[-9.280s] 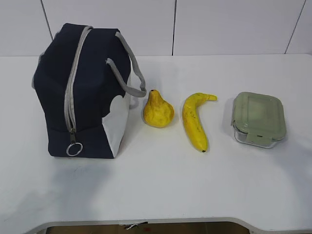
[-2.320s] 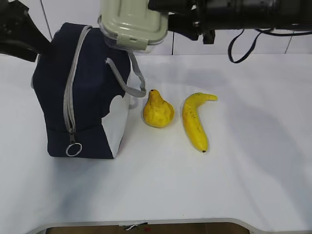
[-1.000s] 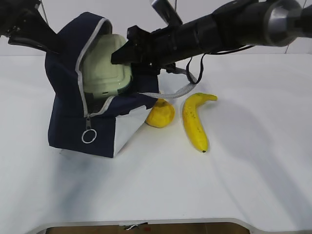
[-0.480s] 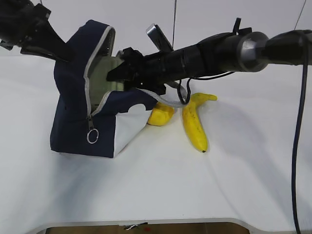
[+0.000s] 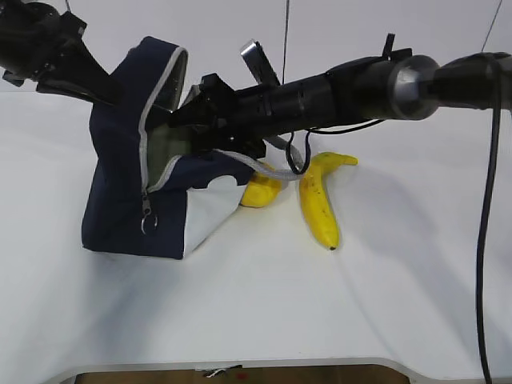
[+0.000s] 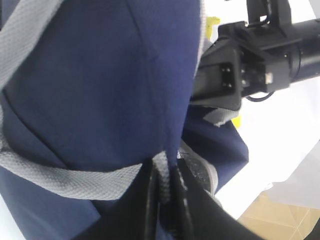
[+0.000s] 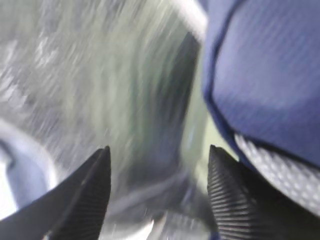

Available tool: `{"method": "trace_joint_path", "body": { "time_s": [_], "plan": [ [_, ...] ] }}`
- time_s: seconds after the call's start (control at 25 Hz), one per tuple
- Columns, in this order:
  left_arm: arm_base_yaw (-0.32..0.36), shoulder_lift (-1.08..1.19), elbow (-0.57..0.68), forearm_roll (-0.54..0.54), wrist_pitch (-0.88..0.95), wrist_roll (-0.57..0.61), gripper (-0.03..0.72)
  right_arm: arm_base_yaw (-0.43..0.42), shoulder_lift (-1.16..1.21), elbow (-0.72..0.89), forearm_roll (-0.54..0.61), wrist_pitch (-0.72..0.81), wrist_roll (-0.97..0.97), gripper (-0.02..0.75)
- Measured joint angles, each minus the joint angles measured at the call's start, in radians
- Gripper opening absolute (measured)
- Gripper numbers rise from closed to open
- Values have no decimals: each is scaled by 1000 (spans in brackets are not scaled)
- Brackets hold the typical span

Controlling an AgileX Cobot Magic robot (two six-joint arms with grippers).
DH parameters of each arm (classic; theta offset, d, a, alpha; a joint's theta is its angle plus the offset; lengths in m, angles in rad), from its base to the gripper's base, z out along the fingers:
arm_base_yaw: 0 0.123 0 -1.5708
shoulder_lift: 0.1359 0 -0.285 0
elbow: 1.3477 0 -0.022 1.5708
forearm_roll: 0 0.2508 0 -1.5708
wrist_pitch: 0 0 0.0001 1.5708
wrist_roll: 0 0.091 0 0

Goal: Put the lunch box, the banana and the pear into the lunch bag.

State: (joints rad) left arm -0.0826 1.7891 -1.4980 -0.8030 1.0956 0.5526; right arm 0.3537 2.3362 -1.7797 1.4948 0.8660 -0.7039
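The navy lunch bag [image 5: 120, 208] stands tilted on the left of the table with its grey-zippered mouth pulled open. My left gripper [image 6: 167, 175] is shut on the bag's grey webbing handle [image 6: 60, 172] and holds that side up. My right gripper [image 7: 159, 148] is open, with its fingers [image 7: 95, 180] wide apart inside the bag's mouth [image 5: 184, 122]. The pale green lunch box [image 5: 162, 148] shows inside the bag and appears as a blur in the right wrist view [image 7: 115, 75]. The banana [image 5: 318, 204] lies on the table right of the bag. The pear [image 5: 260, 193] sits half hidden behind the bag's corner.
The right arm [image 5: 352, 88] stretches across the middle above the pear and the banana. A loose grey handle [image 5: 276, 170] hangs over the pear. White table [image 5: 264, 304] runs in front of and to the right of the fruit.
The right arm carried the lunch box from over the bag down into its opened mouth and reached deeper in. The lunch box now sits lower inside. The left gripper keeps the bag pulled open and tilted.
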Motion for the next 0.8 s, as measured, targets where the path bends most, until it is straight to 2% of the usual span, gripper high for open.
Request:
{"method": "trace_joint_path", "body": {
  "time_s": [0.28,0.44,0.56,0.8],
  "plan": [
    [4,0,0,0,-9,0,27,-51,15,0,24,188,-18,502],
    [8,0,0,2,-11,0,27,-97,17,4,16,275,-18,473],
    [8,0,-1,10,-11,0,27,-120,-20,10,-63,277,-9,461],
    [8,0,-1,17,-11,0,27,-126,-192,12,-310,256,20,459]
  ]
}}
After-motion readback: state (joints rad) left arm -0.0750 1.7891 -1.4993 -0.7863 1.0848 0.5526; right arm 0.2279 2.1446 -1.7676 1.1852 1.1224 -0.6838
